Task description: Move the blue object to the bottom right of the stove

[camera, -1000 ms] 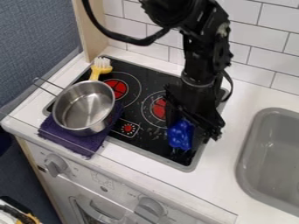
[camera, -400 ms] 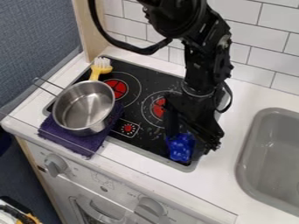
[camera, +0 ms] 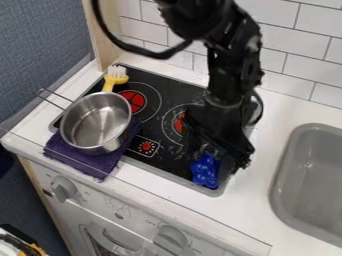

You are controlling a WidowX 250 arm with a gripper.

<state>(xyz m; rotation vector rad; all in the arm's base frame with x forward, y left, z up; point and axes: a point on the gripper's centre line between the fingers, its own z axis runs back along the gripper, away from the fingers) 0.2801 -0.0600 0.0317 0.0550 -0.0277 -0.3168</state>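
Your blue object (camera: 204,171) sits nearer the stove's front edge than it does 1 second ago, and your gripper (camera: 214,158) has also come forward with it; since the last earlier frame, the arm above has edged slightly left in the view. Your gripper points down over the front right corner of the black stove (camera: 157,162), with the blue object directly beneath it and partly covered by it. You cannot tell how far open the gripper is, or whether it has hold of the object.

Left of your gripper, the steel saucepan (camera: 97,122) rests on a folded purple cloth (camera: 83,162), its wire handle pointing away to the upper left. Beyond the saucepan, farther from your gripper, is the yellow brush (camera: 111,80), white bristles up. Behind and left of your gripper are 2 red burner centers. Right of it is the grey sink (camera: 310,180); below it, on the front panel, are 2 knobs.
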